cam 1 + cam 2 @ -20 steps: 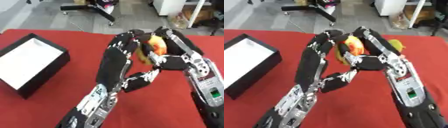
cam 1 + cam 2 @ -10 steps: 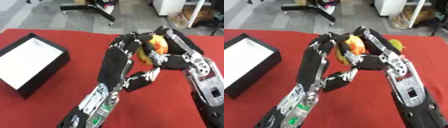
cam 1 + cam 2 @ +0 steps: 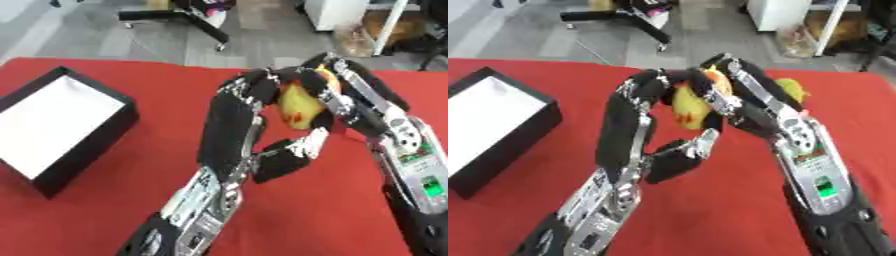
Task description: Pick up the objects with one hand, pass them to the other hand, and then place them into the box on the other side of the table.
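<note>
A yellow toy with orange and red patches (image 3: 297, 103) hangs above the middle of the red table (image 3: 131, 90), caught between both hands. My left hand (image 3: 233, 125) rises from below, fingers curled over the toy's left side and top, thumb (image 3: 289, 155) stretched under it. From the right, my right hand (image 3: 372, 112) has its fingers wrapped round the toy's far and right side. A black box with a white inside (image 3: 54, 122) lies at the table's left edge.
A second yellow-green object (image 3: 794, 90) lies on the table behind my right hand. Beyond the table's far edge are a grey floor, a black chair base (image 3: 179, 20) and white furniture.
The toy and both hands have stayed almost in place. Both hands still enclose the toy.
</note>
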